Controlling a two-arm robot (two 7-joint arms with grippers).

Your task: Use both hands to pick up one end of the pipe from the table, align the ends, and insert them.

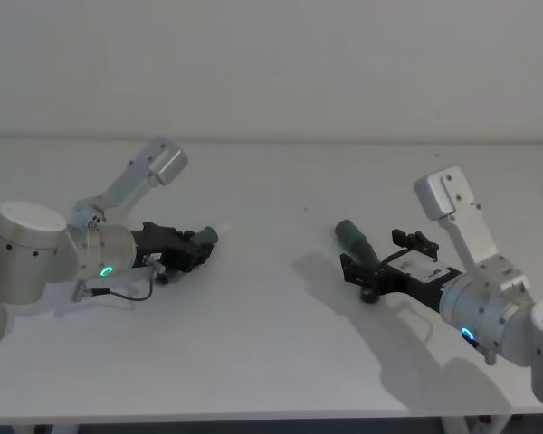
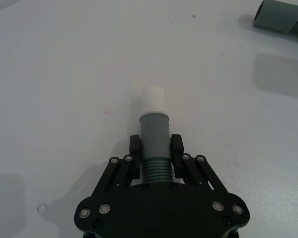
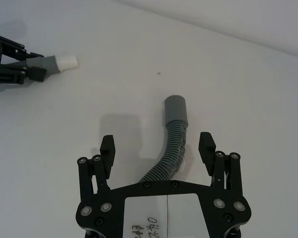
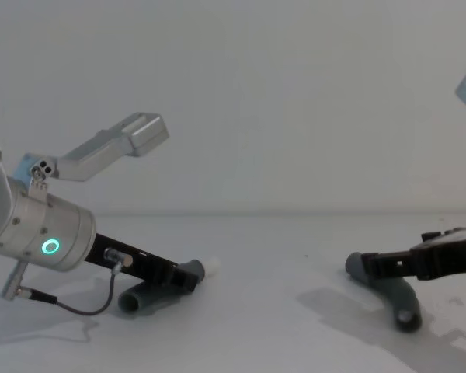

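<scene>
Dark-grey tubing, the white-tipped pipe piece [image 2: 154, 129], is gripped just behind its collar by the left tool [image 2: 155, 148], low over the left of the white bench [image 1: 271, 344]. The plain grey pipe piece [image 3: 176, 111] is seen lying on the bench at the right. It is straddled by the right tool [image 3: 157, 145], whose fingers are spread wide and kept clear of it.

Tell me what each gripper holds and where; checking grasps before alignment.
Left gripper clamps the white-tipped pipe piece where collar meets ribbing. Right gripper, open astride the grey piece, holds nothing.
</scene>
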